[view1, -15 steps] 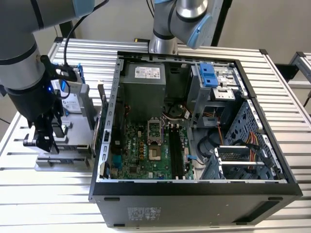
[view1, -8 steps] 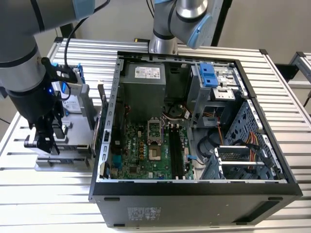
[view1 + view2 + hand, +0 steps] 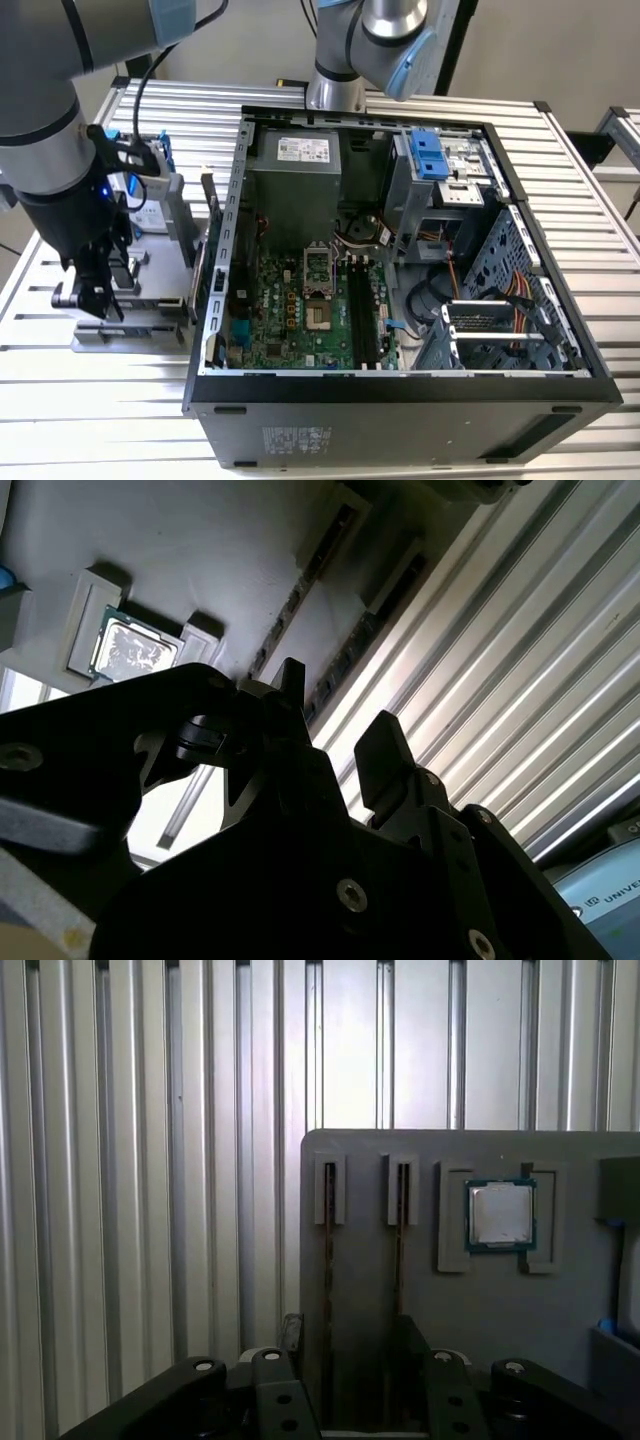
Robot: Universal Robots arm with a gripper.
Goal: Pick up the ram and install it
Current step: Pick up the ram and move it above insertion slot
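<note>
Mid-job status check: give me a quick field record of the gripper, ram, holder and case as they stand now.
gripper: open, low over the grey holder, holding nothing
ram: two sticks on edge in the holder's slots, none gripped
grey holder: on the table, at the exterior view's left of the case
processor: lying flat in its holder recess
computer case: open, motherboard exposed

Shiny metal table (image 3: 120,1160), matt plastic tray (image 3: 540,1340); glossy metal processor (image 3: 500,1212); matt black gripper (image 3: 348,1326)
</note>
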